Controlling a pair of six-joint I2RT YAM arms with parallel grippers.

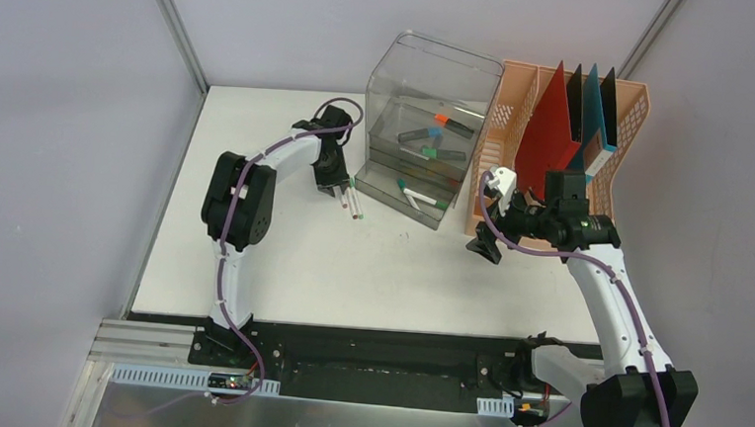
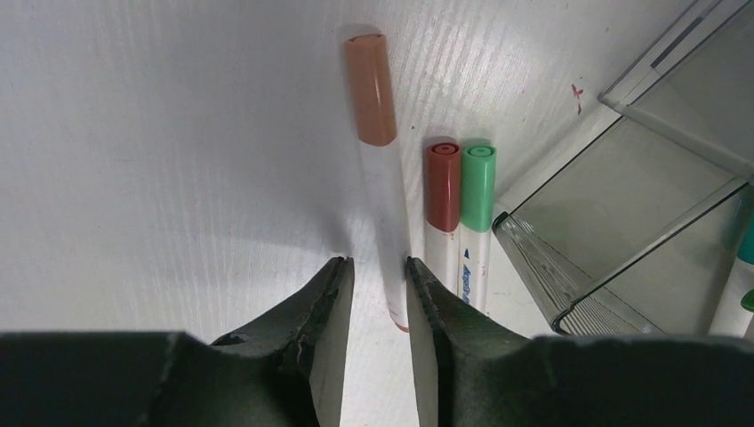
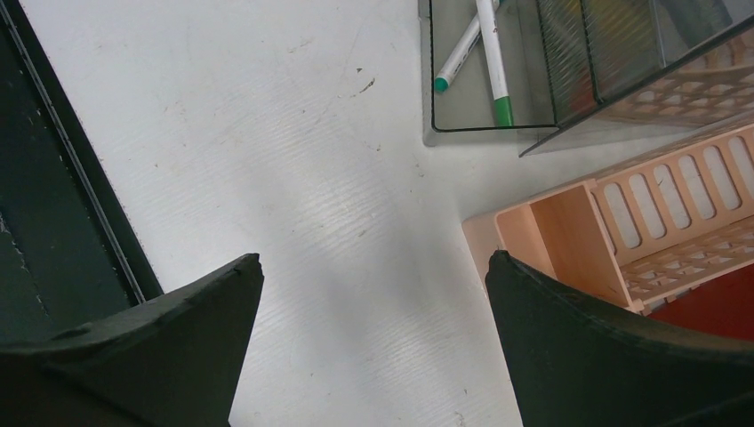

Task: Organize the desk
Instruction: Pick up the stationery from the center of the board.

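1. The left gripper (image 2: 378, 267) hangs low over the desk (image 1: 282, 257), which fills the middle of the scene. Its jaws are narrowly parted and straddle the tail of the orange-capped marker (image 2: 384, 178). A sliver of bare desk shows beside the marker, so I judge it is lined up for a pinch and not gripping yet.
2. Just beside that marker lie a red-capped marker (image 2: 442, 200) and a green-capped marker (image 2: 477, 200), touching each other.
3. The clear tiered organizer (image 1: 423, 127) stands just right of them. The stored markers (image 1: 428, 135) lying on its steps make it the likely home for the loose ones.
4. The right gripper (image 3: 375, 258) hovers over bare desk with its fingers spread wide and nothing held, probably keeping out of the way.
5. The peach file rack (image 1: 513, 123) holds the folders (image 1: 547, 125) upright.
6. The desk is white, faintly ribbed and scuffed. A black rail (image 1: 375, 344) runs along its front, and grey walls (image 1: 63, 105) enclose it.
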